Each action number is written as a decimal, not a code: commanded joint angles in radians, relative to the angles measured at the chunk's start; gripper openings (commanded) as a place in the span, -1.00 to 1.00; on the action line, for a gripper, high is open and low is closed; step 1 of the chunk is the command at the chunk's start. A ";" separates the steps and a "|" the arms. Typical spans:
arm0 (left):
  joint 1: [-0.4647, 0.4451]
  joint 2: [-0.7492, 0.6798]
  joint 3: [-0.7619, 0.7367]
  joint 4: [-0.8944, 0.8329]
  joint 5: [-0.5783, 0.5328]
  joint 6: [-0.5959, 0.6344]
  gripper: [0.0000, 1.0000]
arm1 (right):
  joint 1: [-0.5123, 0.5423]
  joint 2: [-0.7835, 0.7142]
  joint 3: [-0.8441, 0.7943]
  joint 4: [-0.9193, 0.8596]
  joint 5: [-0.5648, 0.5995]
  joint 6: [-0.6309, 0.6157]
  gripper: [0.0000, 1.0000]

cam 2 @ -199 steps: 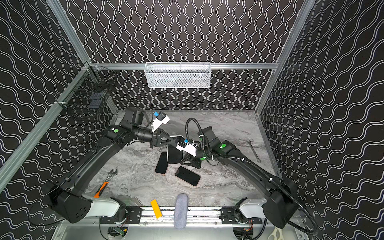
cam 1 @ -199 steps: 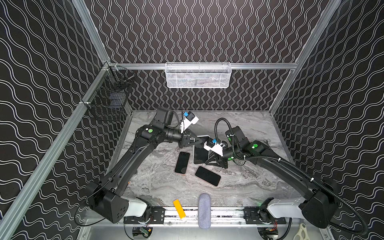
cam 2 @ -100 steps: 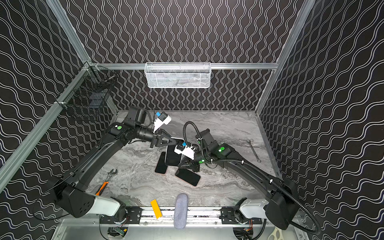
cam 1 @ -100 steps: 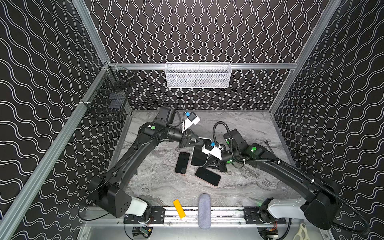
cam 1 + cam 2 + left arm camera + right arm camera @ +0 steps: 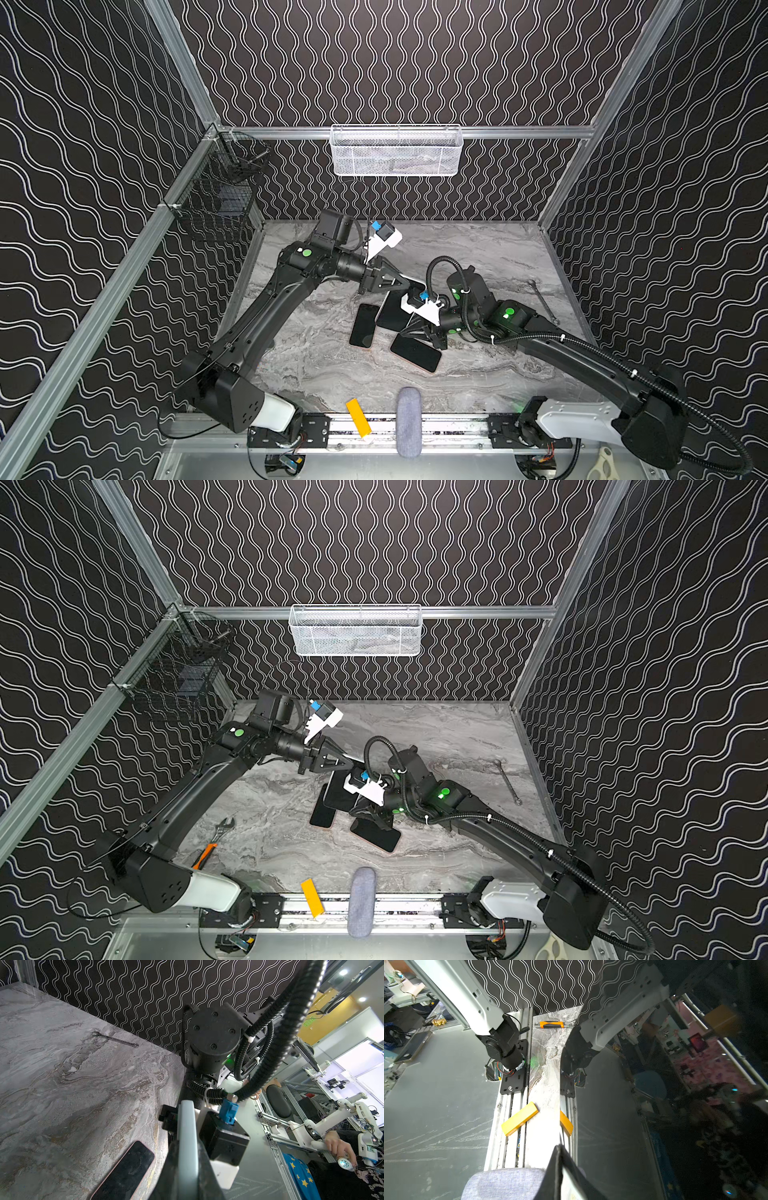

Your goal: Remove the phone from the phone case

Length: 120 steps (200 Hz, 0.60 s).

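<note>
Both arms meet over the middle of the grey marbled tabletop (image 5: 478,374). The left gripper (image 5: 412,285) is pinched tight on the upper edge of the pale grey-blue phone case (image 5: 186,1136). The right gripper (image 5: 409,329) is clamped just as tight on the lower edge of the black-screened phone (image 5: 392,313) sitting in that case, so the cased handset hangs tilted between the two.

It's crowded around there. A second dark phone (image 5: 365,325) lies flat just beside the held one, on its left in both top views. A third dark phone (image 5: 415,352) lies flat just in front of the right gripper. The right wrist's white camera block (image 5: 422,306) hides part of the held screen from above.

A silver spanner (image 5: 542,301) lies well apart by the right wall, and an orange-handled adjustable wrench (image 5: 212,841) sits close to the left arm. At the front edge are a yellow block (image 5: 358,417) and a grey fabric pad (image 5: 408,422).
</note>
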State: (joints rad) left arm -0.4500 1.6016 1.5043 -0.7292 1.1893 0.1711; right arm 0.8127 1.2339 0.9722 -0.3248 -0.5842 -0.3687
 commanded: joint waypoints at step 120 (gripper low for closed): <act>0.000 0.013 0.029 0.115 0.145 -0.087 -1.00 | 0.042 -0.028 -0.048 -0.022 0.226 -0.061 -0.78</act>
State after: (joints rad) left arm -0.4507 1.6077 1.5116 -0.6991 1.2201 0.1795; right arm 0.8433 1.1912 0.9314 -0.2581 -0.4599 -0.3630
